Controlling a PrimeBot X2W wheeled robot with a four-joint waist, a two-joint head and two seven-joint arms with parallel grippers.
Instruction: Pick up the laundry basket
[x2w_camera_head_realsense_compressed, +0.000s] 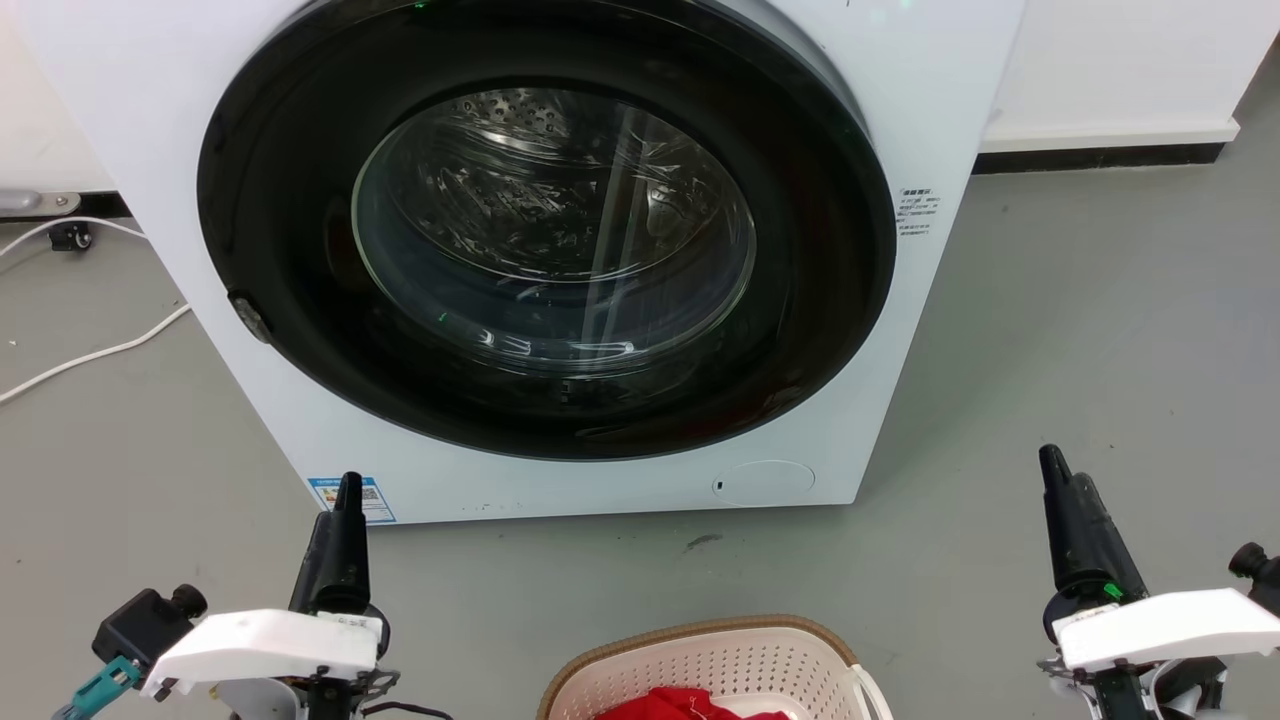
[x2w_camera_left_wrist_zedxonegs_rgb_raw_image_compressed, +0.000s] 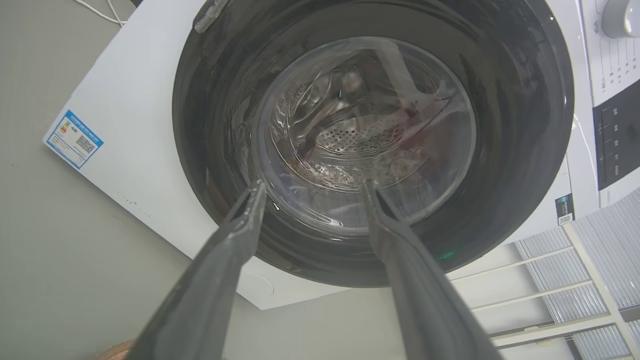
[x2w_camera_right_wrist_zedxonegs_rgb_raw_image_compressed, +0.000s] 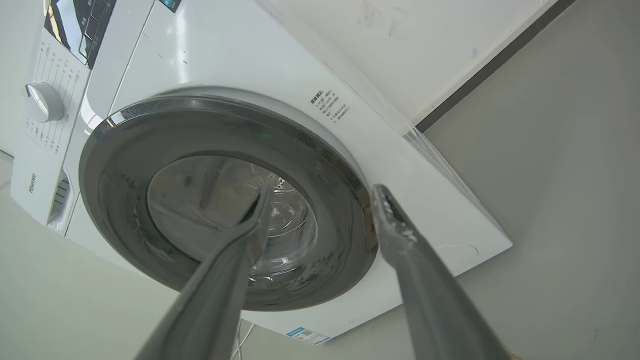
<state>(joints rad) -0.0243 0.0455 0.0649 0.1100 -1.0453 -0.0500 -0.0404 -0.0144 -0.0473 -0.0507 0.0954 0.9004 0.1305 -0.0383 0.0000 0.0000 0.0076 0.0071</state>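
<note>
While left gripper (x2w_camera_left_wrist_zedxonegs_rgb_raw_image_compressed: 312, 186) & right gripper (x2w_camera_right_wrist_zedxonegs_rgb_raw_image_compressed: 322, 190) hang spread, empty, laundry basket (x2w_camera_head_realsense_compressed: 700, 660) on floor (x2w_camera_head_realsense_compressed: 1050, 350) btwn them, washer (x2w_camera_head_realsense_compressed: 900, 100) ahead

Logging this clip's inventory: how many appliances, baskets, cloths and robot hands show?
White front-loading washing machine, dark round door: 1
Cream perforated plastic laundry basket, brown rim: 1
Red cloth inside basket: 1
Dark two-fingered robot hands, left hand and right hand: 2
Total: 5
</note>
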